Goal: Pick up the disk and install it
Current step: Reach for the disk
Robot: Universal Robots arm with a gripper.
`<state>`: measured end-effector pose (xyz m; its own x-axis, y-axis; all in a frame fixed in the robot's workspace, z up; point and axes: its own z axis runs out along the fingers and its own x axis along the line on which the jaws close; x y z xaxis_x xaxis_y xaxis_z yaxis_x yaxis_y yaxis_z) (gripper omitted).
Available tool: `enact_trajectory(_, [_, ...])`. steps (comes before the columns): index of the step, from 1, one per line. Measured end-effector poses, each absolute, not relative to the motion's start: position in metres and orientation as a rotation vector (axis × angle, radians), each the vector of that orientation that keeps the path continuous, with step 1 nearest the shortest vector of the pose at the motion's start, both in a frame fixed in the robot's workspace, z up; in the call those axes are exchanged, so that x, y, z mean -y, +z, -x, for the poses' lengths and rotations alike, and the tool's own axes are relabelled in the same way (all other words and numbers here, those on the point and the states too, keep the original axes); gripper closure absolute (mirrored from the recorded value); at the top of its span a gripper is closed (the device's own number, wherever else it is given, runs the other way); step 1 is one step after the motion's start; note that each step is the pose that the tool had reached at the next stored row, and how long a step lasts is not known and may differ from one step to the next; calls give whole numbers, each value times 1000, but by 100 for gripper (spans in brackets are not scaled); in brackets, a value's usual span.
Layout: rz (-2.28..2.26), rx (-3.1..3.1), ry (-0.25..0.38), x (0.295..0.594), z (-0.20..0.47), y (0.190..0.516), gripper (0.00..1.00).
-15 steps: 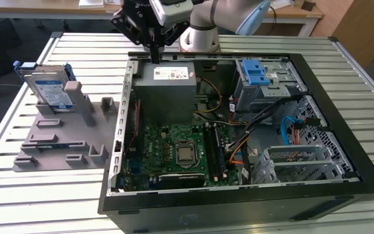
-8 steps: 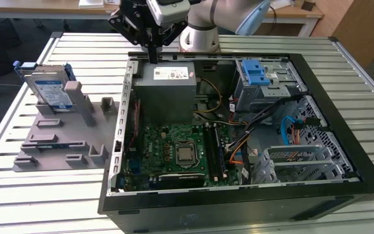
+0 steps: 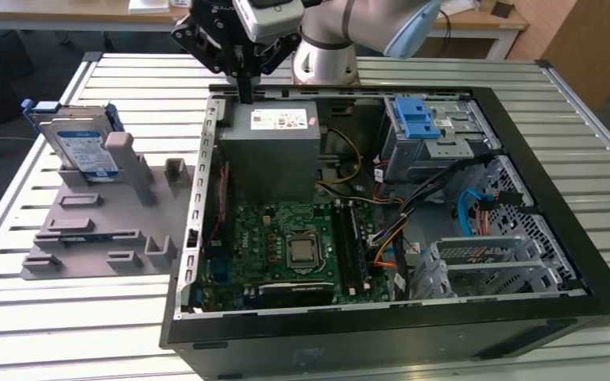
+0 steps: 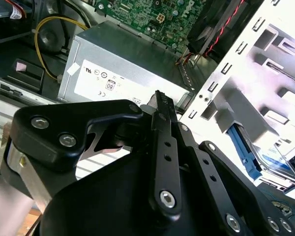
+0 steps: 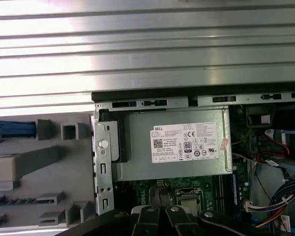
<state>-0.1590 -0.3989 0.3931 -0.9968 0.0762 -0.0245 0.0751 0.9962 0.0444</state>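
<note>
The pincer [image 3: 247, 94] hangs with its fingers pressed together and pinching nothing, tip pointing down just at the back rim of the open computer case [image 3: 559, 262], over the grey power supply [image 3: 273, 151] with its white sticker. The disk [image 3: 80, 143] is not in hand: it stands on edge in the grey plastic stand [image 3: 104, 230] on the desk [image 3: 411, 73], at the exterior view's left of the case and well apart from the pincer, its blue bracket showing at the edge in the first wrist view [image 5: 10, 129]. The nearest hazard, as I judge it, is the case itself: with the tip this low against the rim and the power supply, a sideways sweep toward the stand could clip the metal wall. The disk looks propped against an upright post rather than clamped, so a touch with the fingers together could tip it or push it off the stand. A grip on the smooth plastic bracket rather than the metal body may slip. Inside the case, loose blue and orange cables [image 3: 475, 210] lie near the drive cage [image 3: 432, 127], where they could snag a carried disk or block its seating.
</note>
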Motion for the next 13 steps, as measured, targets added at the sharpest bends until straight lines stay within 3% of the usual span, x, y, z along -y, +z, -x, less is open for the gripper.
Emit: enact_trajectory(13, [-118,-3112,68,399,168,393,89])
